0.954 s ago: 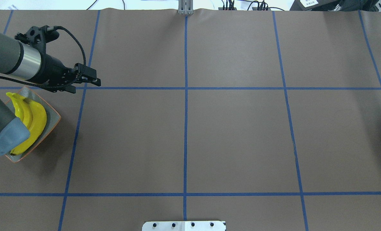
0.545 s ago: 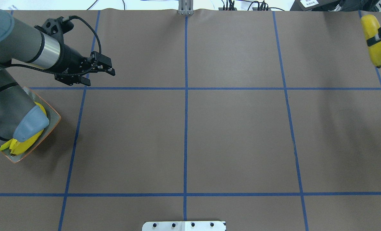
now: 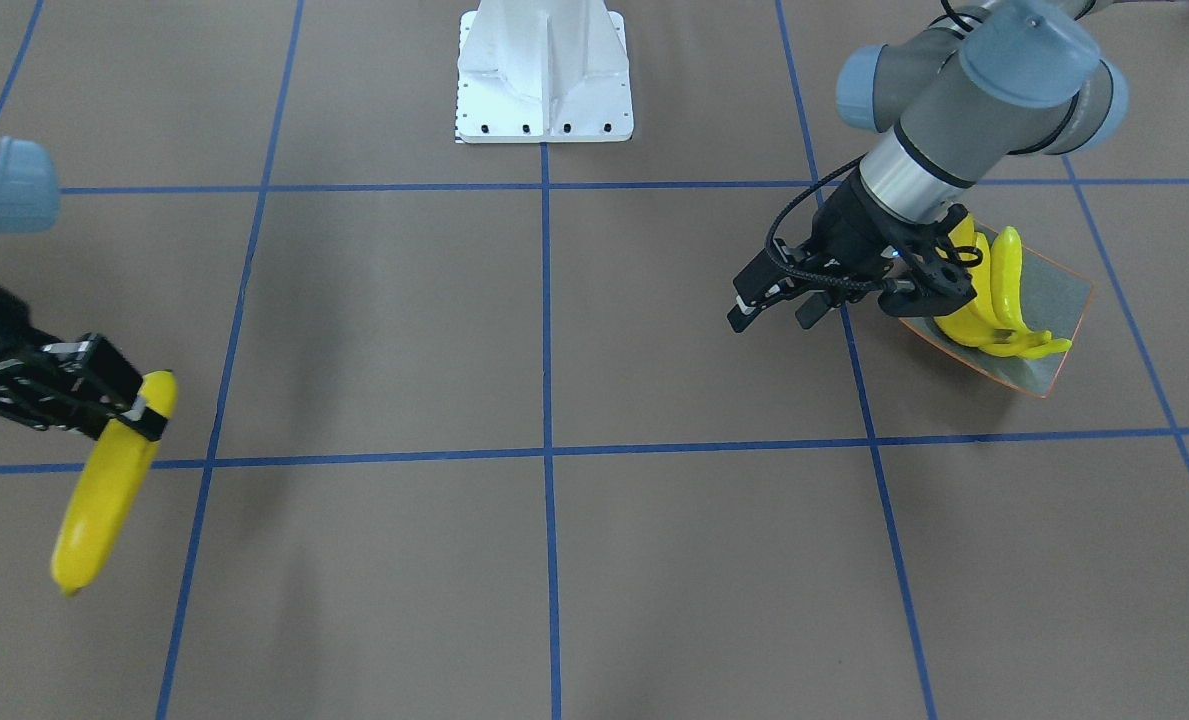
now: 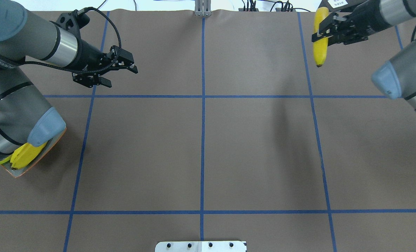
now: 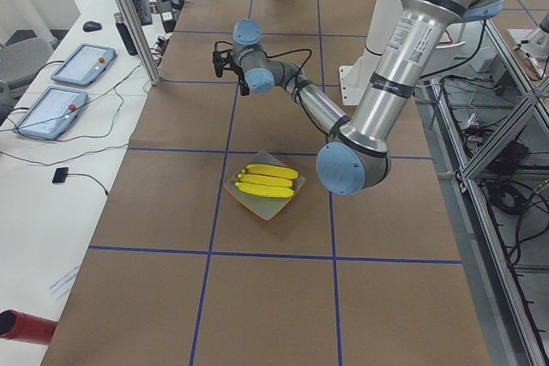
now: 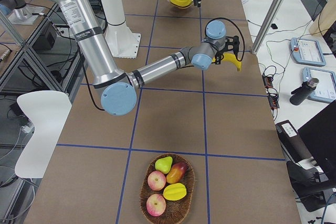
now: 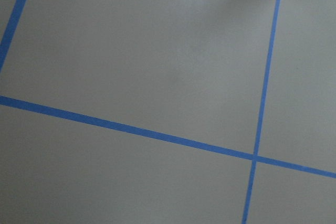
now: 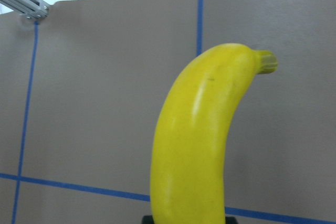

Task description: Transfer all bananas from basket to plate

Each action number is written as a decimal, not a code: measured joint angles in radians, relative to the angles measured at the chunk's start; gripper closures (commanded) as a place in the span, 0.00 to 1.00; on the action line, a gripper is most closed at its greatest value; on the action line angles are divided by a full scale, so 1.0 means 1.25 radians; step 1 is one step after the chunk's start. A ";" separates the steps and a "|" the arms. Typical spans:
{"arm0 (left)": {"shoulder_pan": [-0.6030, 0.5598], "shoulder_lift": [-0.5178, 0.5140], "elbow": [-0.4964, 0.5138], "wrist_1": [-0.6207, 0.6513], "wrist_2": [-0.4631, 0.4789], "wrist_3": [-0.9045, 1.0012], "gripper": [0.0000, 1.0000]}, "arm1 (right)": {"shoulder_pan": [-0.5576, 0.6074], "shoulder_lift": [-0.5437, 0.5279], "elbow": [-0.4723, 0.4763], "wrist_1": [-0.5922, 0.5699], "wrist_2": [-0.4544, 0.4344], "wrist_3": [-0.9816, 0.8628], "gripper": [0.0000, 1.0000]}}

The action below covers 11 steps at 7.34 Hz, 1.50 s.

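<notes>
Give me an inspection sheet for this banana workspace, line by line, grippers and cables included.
Surface: brown covering with blue tape grid.
Job's things: three bananas on plate; fourth banana held in the air; basket holds only other fruit.
Clutter: nothing seen.
Grippers: left gripper open, empty, beside plate; right gripper shut on fourth banana.
Cables: black cable looped behind left gripper.
Surroundings: tablets on side desk; white chair.
</notes>
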State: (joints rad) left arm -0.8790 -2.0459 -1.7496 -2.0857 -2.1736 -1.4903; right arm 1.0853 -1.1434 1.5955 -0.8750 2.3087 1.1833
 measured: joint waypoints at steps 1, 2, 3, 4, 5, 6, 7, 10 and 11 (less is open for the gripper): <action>0.001 -0.021 0.028 -0.069 0.000 -0.058 0.00 | -0.052 0.014 0.013 0.046 -0.034 0.068 1.00; 0.002 -0.039 0.062 -0.154 0.000 -0.117 0.00 | -0.087 0.020 0.031 0.079 -0.046 0.107 1.00; 0.002 -0.058 0.092 -0.230 0.000 -0.171 0.00 | -0.120 0.023 0.050 0.111 -0.051 0.143 1.00; 0.003 -0.082 0.115 -0.282 0.000 -0.225 0.00 | -0.151 0.029 0.064 0.142 -0.055 0.180 1.00; 0.007 -0.109 0.130 -0.315 0.000 -0.280 0.00 | -0.174 0.039 0.074 0.163 -0.057 0.206 1.00; 0.014 -0.132 0.142 -0.341 0.000 -0.332 0.00 | -0.191 0.049 0.085 0.175 -0.060 0.219 1.00; 0.022 -0.152 0.160 -0.374 0.000 -0.381 0.00 | -0.208 0.055 0.097 0.190 -0.070 0.224 1.00; 0.039 -0.203 0.215 -0.469 0.000 -0.509 0.00 | -0.271 0.066 0.117 0.245 -0.140 0.230 1.00; 0.042 -0.207 0.218 -0.491 0.000 -0.543 0.00 | -0.285 0.070 0.118 0.276 -0.158 0.234 1.00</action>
State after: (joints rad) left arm -0.8270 -2.3047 -1.4773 -2.6989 -2.1737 -2.1693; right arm 0.7296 -1.0562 1.7428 -0.5304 2.1107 1.4754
